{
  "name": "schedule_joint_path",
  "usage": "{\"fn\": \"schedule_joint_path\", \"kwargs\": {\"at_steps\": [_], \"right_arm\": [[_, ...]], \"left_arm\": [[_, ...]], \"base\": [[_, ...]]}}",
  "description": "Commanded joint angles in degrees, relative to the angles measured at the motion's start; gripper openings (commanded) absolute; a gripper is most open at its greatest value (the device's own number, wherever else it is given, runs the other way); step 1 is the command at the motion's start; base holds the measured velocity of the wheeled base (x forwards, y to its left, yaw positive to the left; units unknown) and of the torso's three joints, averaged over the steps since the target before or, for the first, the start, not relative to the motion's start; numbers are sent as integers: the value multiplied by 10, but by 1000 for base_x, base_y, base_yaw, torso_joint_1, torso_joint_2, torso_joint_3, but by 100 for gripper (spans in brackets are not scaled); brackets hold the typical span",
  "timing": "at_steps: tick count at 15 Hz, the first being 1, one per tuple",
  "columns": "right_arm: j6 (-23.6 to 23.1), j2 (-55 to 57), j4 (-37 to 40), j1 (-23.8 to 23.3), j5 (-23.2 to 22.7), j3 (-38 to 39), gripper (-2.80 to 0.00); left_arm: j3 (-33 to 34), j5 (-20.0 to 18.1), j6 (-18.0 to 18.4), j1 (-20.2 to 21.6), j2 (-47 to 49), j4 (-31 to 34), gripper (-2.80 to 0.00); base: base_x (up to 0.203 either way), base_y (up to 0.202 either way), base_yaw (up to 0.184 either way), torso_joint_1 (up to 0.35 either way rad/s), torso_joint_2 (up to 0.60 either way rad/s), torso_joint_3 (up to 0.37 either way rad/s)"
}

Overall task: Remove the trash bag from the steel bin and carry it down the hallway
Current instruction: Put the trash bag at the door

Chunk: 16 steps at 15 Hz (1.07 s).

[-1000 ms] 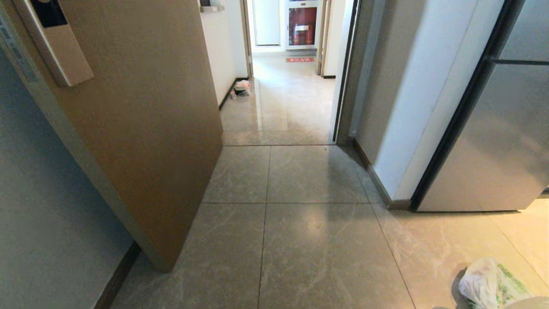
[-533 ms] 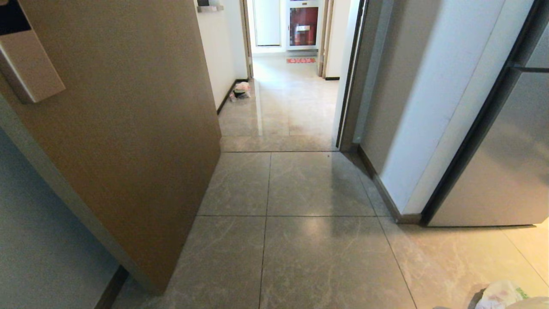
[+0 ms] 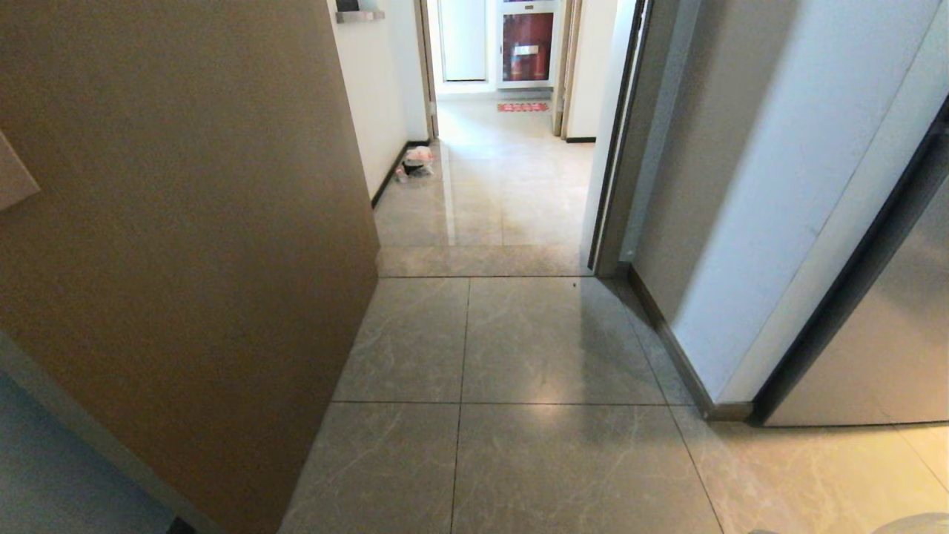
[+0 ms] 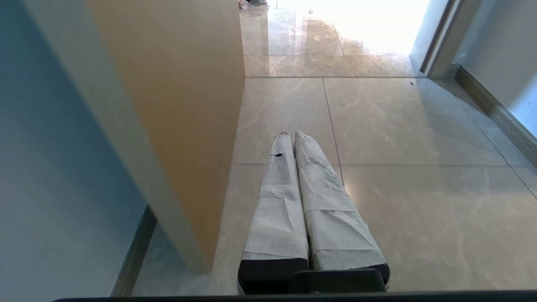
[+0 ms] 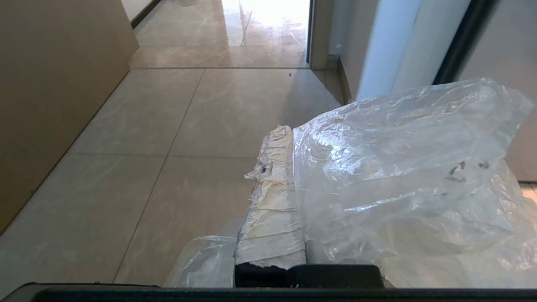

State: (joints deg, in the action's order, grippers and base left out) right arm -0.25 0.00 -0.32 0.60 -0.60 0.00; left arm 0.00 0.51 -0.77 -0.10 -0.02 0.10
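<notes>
Right gripper point(image 5: 289, 130) clamped on thin, soft, slippery trash bag point(image 5: 402, 167), probably light; grip bunched film. Left gripper point(image 4: 291, 135) closed, empty.

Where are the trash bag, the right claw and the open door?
trash bag point(image 5: 402, 167): right wrist view, on the crinkled clear film.
right claw point(image 5: 289, 132): right wrist view, at the taped fingertips, shut on the bag.
door point(image 3: 185, 245): head view, on its tan face, left of the hallway point(image 3: 511, 193).

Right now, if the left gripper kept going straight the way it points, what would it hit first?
Probably the tiled floor: the shut left gripper angles down toward it, passing right of the tan door. Depth is hard to judge.
</notes>
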Motion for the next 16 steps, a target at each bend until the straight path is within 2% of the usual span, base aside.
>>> {"fn": "schedule_joint_path", "kwargs": {"at_steps": [1,16], "right_arm": [[0,1,0,0,0,1,-280],[0,1,0,0,0,1,-280]], "left_arm": [[1,0,0,0,0,0,-280],[1,0,-1,0,0,0,-280]], "base": [[193,0,1,2,0,0],[191,0,1,2,2,3]]}}
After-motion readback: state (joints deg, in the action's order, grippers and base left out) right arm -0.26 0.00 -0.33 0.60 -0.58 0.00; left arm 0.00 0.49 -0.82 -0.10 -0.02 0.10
